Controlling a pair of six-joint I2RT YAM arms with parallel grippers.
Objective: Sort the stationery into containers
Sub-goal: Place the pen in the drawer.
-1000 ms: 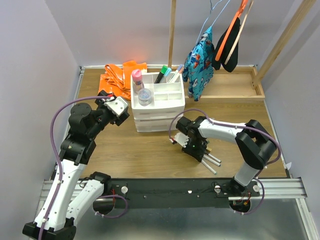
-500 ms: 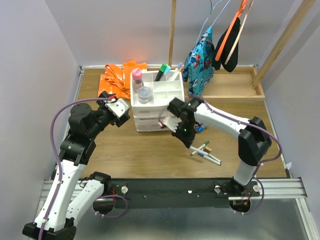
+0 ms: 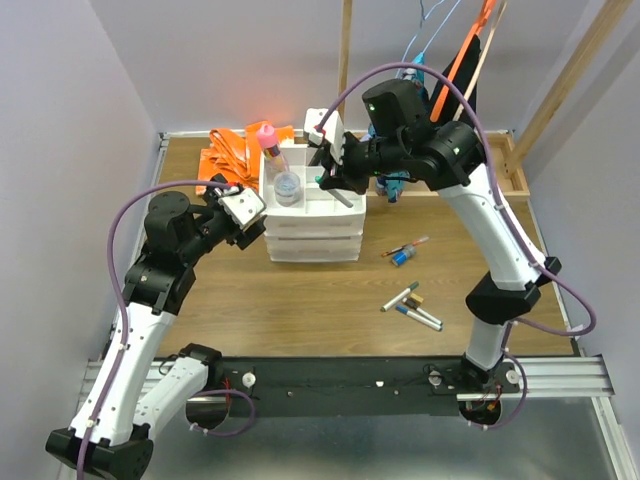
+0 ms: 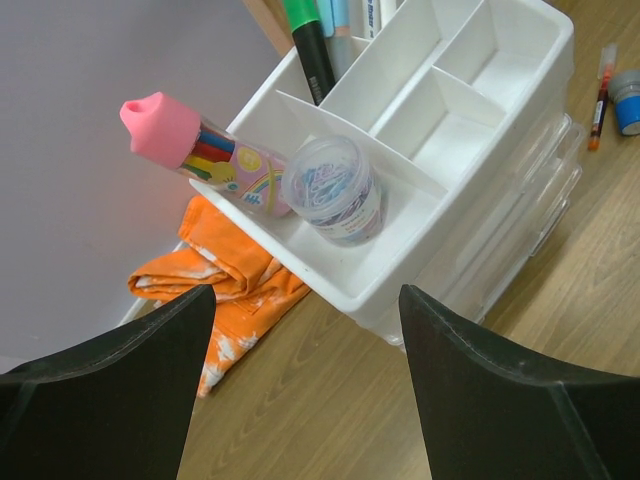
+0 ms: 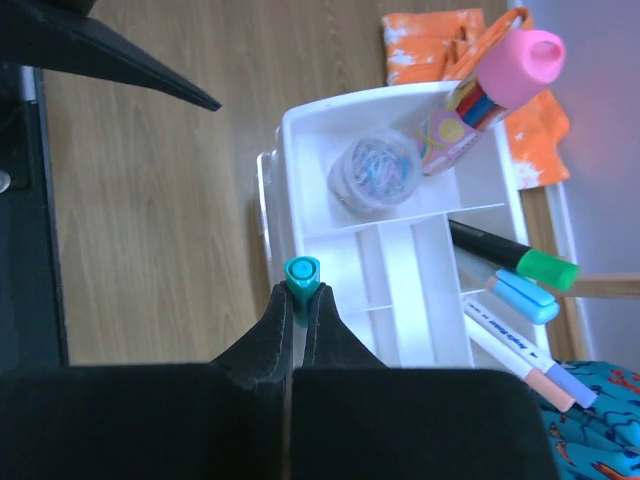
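1. Nearest, on the brown wooden tabletop (image 3: 250,300) just ahead of the arm bases, a few thin white markers (image 3: 412,312) are seen lying flat with a small tan block (image 3: 417,298) among them; the cluster lies right of centre.
2. Slightly farther, a thin red-capped marker (image 3: 407,245) and a stubby blue item (image 3: 402,257) are found side by side, right of the white plastic drawer unit (image 3: 310,240) and apart from it.
3. The left gripper (image 4: 305,300) is held wide open beside the unit's left end; nothing is gripped between its black fingers (image 4: 120,390).
4. In the unit's divided top tray (image 4: 395,245), the left compartment is occupied by a clear round jar of paper clips (image 4: 332,188) and a leaning pink-capped clear tube of coloured pens (image 4: 190,145); the two are touching.
5. Above the tray, the right gripper (image 5: 298,300) is pinched fully closed on a teal-ended marker (image 5: 301,272); the marker is poised over the middle compartments, though which one cannot be told.
6. In the rear compartments, a black marker with a green cap (image 5: 510,255), a pale blue highlighter (image 5: 525,295) and white markers with pastel caps (image 5: 515,355) are leaned.
7. Farthest, a crumpled orange cloth (image 3: 235,150) is seen behind the unit on the left; a blue patterned garment (image 5: 585,405) and a black-and-orange garment (image 3: 468,75) are hung at the back.
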